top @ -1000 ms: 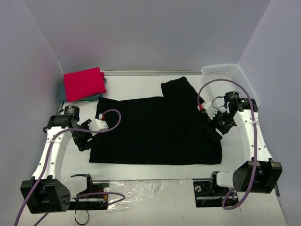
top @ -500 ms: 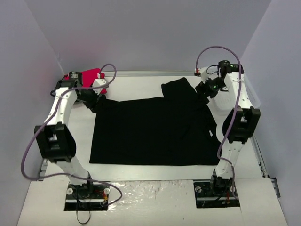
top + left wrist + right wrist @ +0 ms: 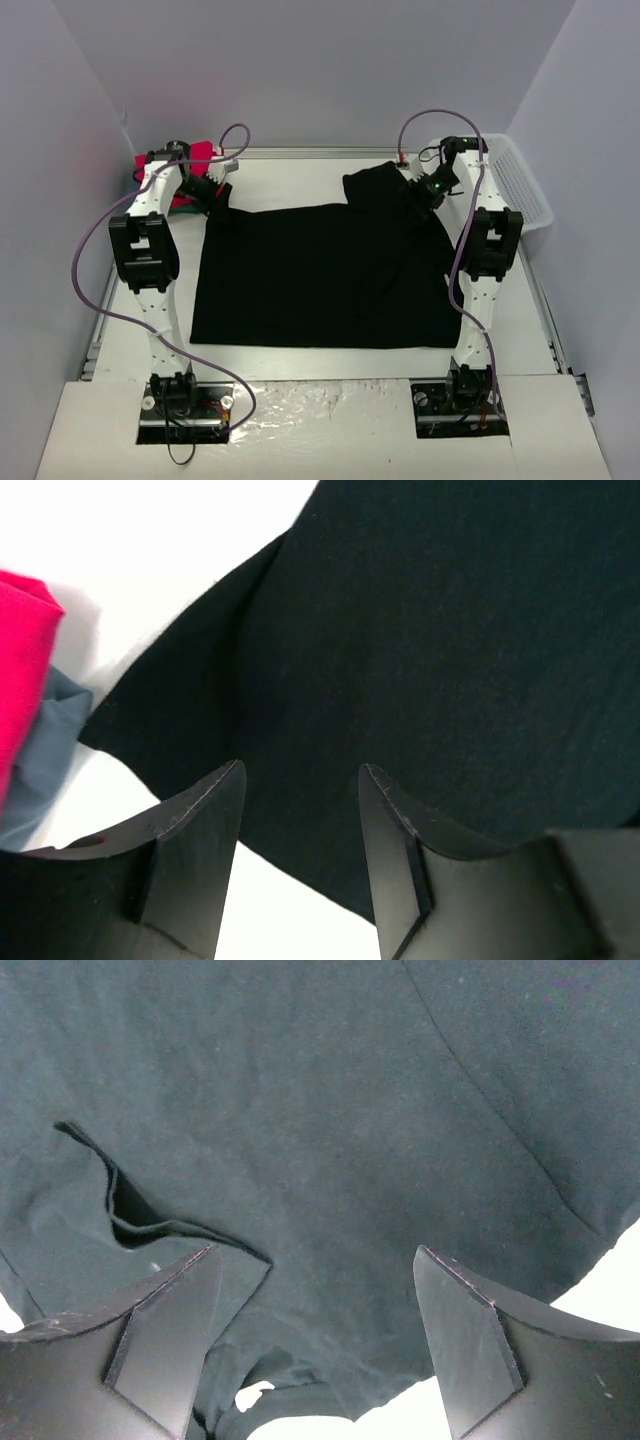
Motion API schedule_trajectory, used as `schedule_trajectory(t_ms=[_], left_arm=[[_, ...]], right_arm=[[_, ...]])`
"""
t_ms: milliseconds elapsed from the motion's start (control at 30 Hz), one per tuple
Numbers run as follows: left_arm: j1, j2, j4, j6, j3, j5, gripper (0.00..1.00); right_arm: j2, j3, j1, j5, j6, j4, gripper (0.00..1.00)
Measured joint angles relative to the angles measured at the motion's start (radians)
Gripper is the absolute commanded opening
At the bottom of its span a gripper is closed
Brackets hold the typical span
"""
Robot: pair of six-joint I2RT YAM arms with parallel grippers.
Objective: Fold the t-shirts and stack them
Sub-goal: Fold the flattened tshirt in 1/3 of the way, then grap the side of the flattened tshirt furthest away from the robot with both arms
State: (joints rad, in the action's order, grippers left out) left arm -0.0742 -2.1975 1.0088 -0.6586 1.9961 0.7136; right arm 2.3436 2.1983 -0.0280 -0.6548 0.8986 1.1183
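Note:
The large black t-shirt [image 3: 320, 280] lies spread flat mid-table, one sleeve [image 3: 375, 190] pointing to the far side. My left gripper [image 3: 205, 190] hovers open over its far-left corner [image 3: 200, 700], with nothing between the fingers. Just left of that corner the red-pink t-shirt [image 3: 20, 650] lies folded on the teal-blue one [image 3: 45, 745]; from above the red-pink t-shirt [image 3: 190, 155] is partly hidden by my left arm. My right gripper [image 3: 428, 190] stands open over the rumpled far-right edge of the black t-shirt [image 3: 330, 1140], not touching it.
A white mesh basket [image 3: 515, 180] stands at the far right against the wall. Grey walls close in the table on three sides. Both arms stretch from their bases at the near edge to the far side, flanking the black shirt.
Both arms have reached from the shirt's sides out to the far side. The left gripper's jaws have narrowed a little. The black shirt has not moved.

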Motion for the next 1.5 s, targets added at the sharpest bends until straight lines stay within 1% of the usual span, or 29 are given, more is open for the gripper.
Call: schedule_trajectory(t_ms=[133, 367, 500, 633, 767, 900, 1133, 1333, 1467, 1500], left_arm=[[-0.001, 0.006, -0.059, 0.058, -0.061, -0.012, 0.47], [-0.022, 0.083, -0.265, 0.220, -0.320, -0.098, 0.48], [-0.047, 0.144, -0.372, 0.308, -0.398, -0.149, 0.49], [-0.072, 0.179, -0.483, 0.384, -0.413, -0.180, 0.52], [-0.084, 0.182, -0.557, 0.435, -0.413, -0.200, 0.52], [-0.084, 0.158, -0.575, 0.460, -0.389, -0.196, 0.52], [-0.092, 0.122, -0.610, 0.489, -0.368, -0.129, 0.52], [-0.099, 0.086, -0.626, 0.496, -0.342, -0.120, 0.51], [-0.099, 0.068, -0.629, 0.497, -0.342, -0.119, 0.45], [-0.099, 0.065, -0.629, 0.498, -0.342, -0.119, 0.42]], right_arm=[[0.040, 0.020, 0.000, 0.000, 0.000, 0.000, 0.73], [0.060, 0.037, -0.003, 0.000, 0.000, -0.002, 0.74], [0.060, 0.038, -0.003, 0.000, 0.001, -0.004, 0.74], [0.060, 0.038, -0.003, 0.000, 0.003, -0.005, 0.74], [0.061, 0.038, -0.003, 0.000, 0.004, -0.008, 0.74], [0.063, 0.038, -0.004, 0.001, 0.004, -0.009, 0.74], [0.063, 0.034, -0.005, 0.010, 0.004, -0.014, 0.74], [0.063, 0.008, -0.010, 0.012, 0.004, -0.018, 0.75], [0.063, 0.003, -0.011, 0.015, 0.004, -0.020, 0.75], [0.063, 0.003, -0.012, 0.016, 0.004, -0.020, 0.75]])
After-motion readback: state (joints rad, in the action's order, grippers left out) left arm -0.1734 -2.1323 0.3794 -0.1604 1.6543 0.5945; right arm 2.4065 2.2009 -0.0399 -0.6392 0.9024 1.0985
